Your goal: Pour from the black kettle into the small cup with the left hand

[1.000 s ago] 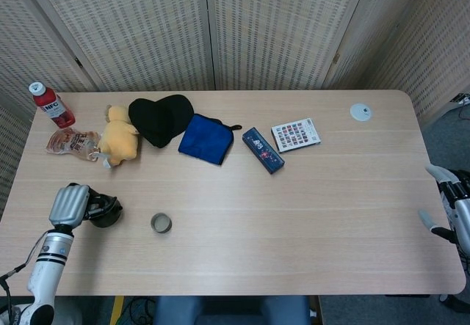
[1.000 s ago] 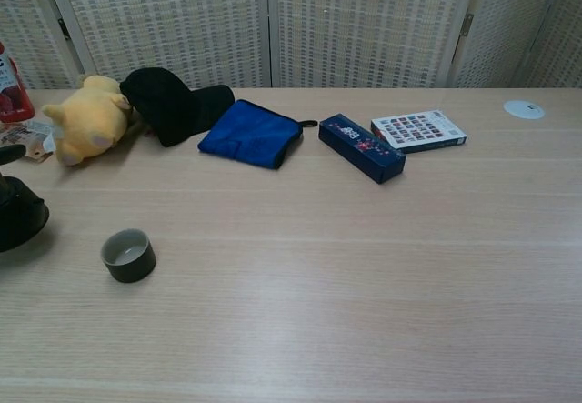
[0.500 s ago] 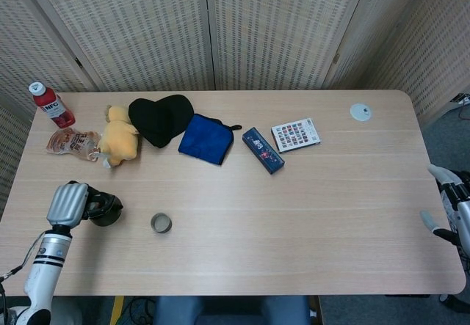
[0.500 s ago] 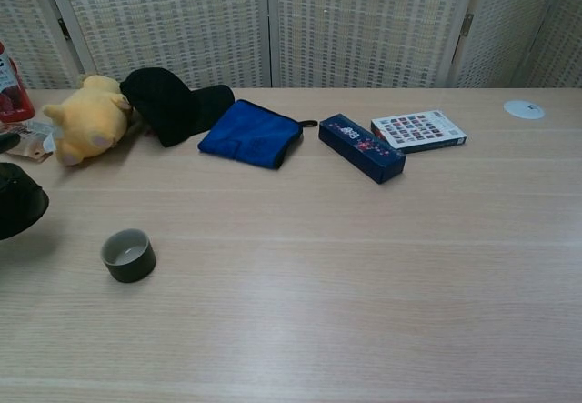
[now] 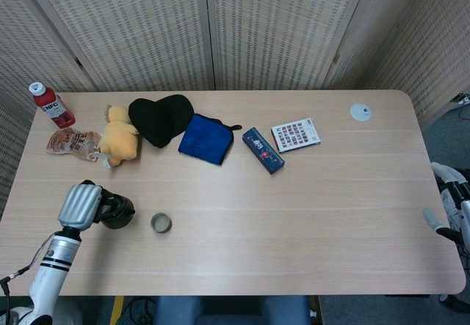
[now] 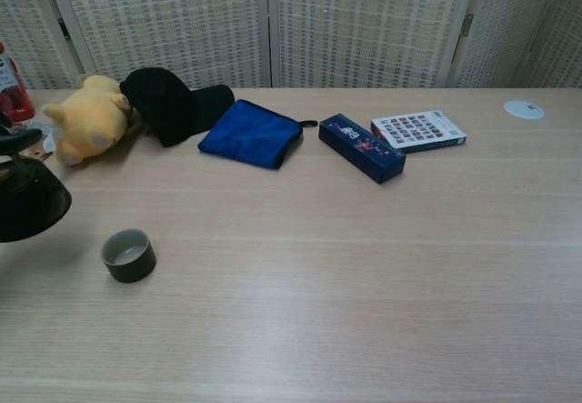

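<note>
My left hand (image 5: 81,205) grips the black kettle (image 5: 117,210) near the table's front left; in the chest view the black kettle (image 6: 29,203) hangs clear of the tabletop at the left edge. The small grey cup (image 5: 161,223) stands upright just right of the kettle, and in the chest view the small cup (image 6: 128,255) sits below and right of it. My right hand (image 5: 449,204) hovers off the table's right edge, fingers apart and holding nothing.
Along the back left lie a red bottle (image 5: 51,105), a snack packet (image 5: 71,143), a yellow plush (image 5: 119,137), a black cap (image 5: 158,118) and a blue cloth (image 5: 206,138). A blue box (image 5: 263,150), a colourful card (image 5: 296,133) and a white disc (image 5: 360,111) sit further right.
My left hand has carried the kettle to the right, towards the cup, and lifted it. The right hand has hardly moved.
</note>
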You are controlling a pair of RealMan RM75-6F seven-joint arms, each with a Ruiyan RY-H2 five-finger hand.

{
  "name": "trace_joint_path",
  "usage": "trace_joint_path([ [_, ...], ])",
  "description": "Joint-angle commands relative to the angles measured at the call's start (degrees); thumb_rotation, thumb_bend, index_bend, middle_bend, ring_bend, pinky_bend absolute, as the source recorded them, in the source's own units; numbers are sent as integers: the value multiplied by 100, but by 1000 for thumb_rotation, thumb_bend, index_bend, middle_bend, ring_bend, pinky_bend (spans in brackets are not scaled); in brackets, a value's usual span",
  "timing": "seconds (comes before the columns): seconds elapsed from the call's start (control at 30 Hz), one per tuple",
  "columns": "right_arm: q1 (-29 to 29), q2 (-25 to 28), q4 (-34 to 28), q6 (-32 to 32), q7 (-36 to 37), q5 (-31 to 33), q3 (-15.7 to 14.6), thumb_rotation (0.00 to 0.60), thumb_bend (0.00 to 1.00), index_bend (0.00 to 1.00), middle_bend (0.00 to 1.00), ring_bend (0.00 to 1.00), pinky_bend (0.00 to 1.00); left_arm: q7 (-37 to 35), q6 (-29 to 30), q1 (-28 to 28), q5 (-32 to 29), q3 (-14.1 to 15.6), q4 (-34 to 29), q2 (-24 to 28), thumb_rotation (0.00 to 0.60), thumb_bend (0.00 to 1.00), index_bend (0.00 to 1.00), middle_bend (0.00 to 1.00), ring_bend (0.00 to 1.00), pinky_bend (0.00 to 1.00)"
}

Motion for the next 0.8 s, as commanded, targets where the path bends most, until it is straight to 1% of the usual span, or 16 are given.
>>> trace_joint_path([
  [0.03,-7,1,2,6,7,2,-1,600,236,168,211,169,173,25,-22,-19,25,8,-18,-7,249,339,1000,1000,977,411],
  [0.17,-23,13,6,33,32,-3,3,600,235,168,211,169,173,75,-23,-25,53,20,-73,-4,262,355,1000,1000,977,411],
  [0.3,-30,0,28,29,50,1,-4,600,235,168,211,169,173,138,-68,-37,45,41,-137,19,294,377,1000,1000,977,411],
  [0.57,-42,-18,59,42,80,-3,-4,600,236,168,211,169,173,202,-89,-47,88,72,-224,53,298,380,1000,1000,977,411],
  [0.8,-42,-19,56,32,81,-13,-9,600,236,168,211,169,173,210,-80,-58,193,102,-279,58,354,380,1000,1000,977,411],
])
